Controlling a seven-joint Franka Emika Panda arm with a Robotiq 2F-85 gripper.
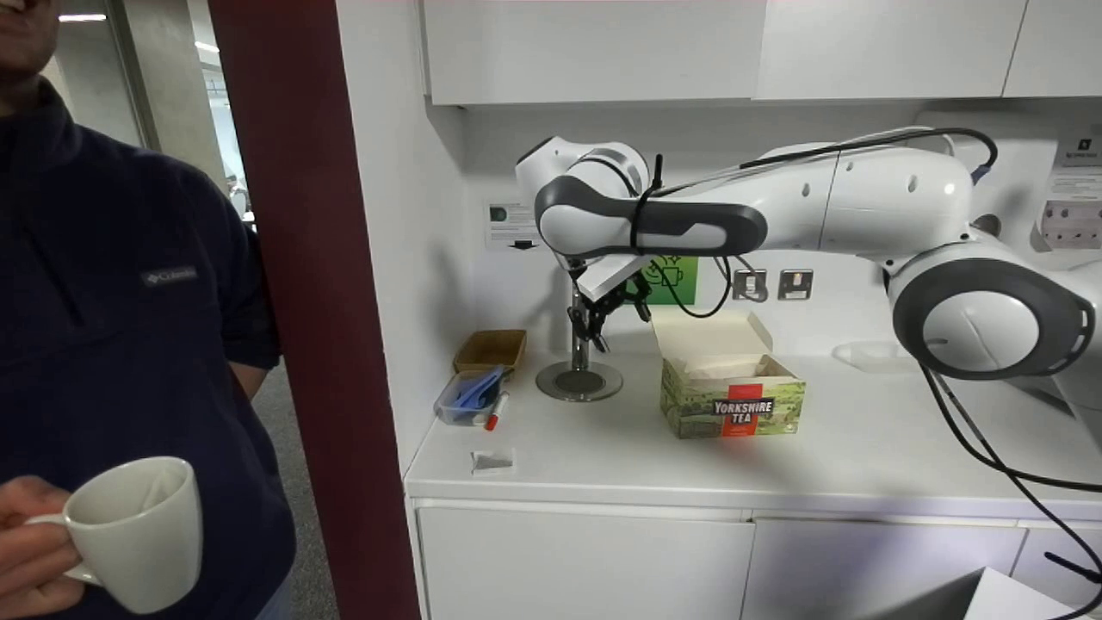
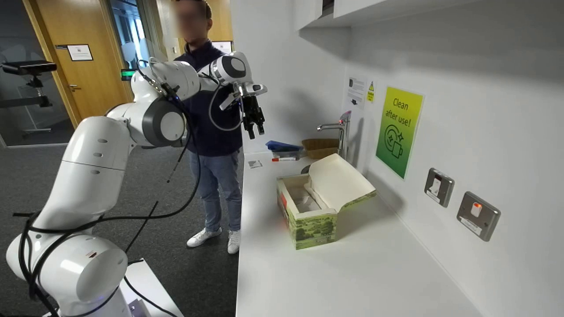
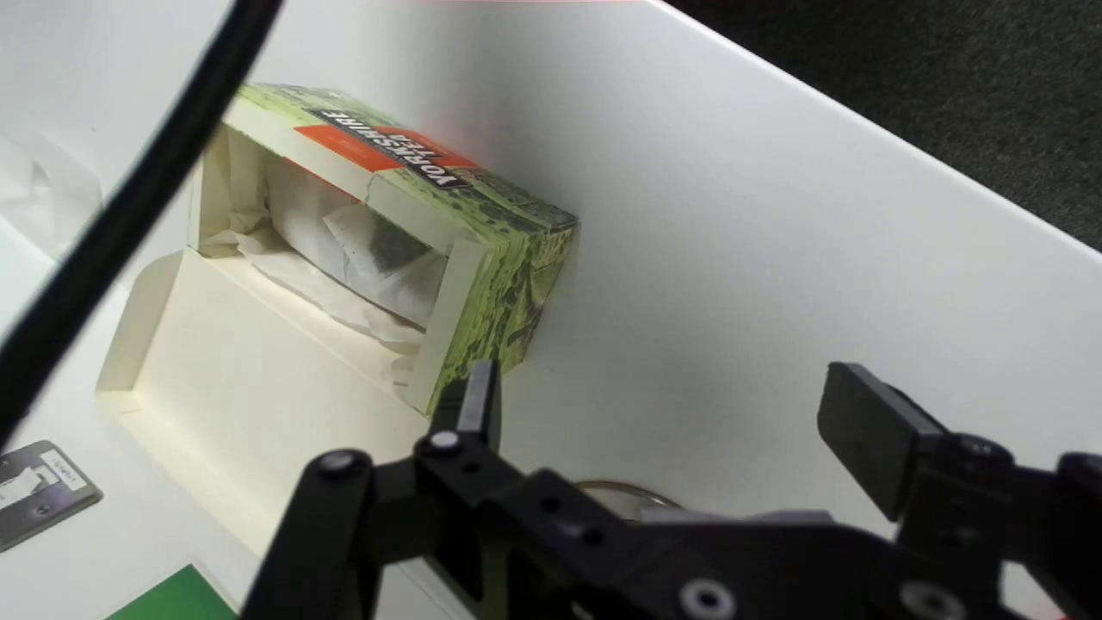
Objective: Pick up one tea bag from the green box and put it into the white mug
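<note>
Hanging above the countertop (image 1: 603, 469) with jaws spread apart

Holds the black Robotiq gripper (image 3: 665, 387) over the surface, toward the end by the side wall (image 1: 400, 215), with both jaws released and well apart from each other. Find the green Yorkshire Tea box (image 2: 315, 231) on the surface between the front and back edges, with the cream lid (image 2: 337, 178) raised and leaning toward the back edge. In the wrist view, make out a tea bag (image 3: 398, 245) inside the box, beside crumpled white paper (image 3: 323, 293). Near the front corner by the side wall, spot a flat white-and-grey packet (image 1: 493, 462), too small to name exactly. In an exterior view, find the white mug (image 1: 142, 538) off the surface, held slightly tilted in the hand (image 1: 34, 551) of a man in a navy pullover (image 1: 129, 353). Along the side-wall edge, see a clear plastic tub (image 1: 456, 416) with blue contents (image 1: 476, 392), a red-and-white marker (image 1: 497, 412) just beside it and, toward the back corner, a brown basket (image 1: 492, 349).
</note>
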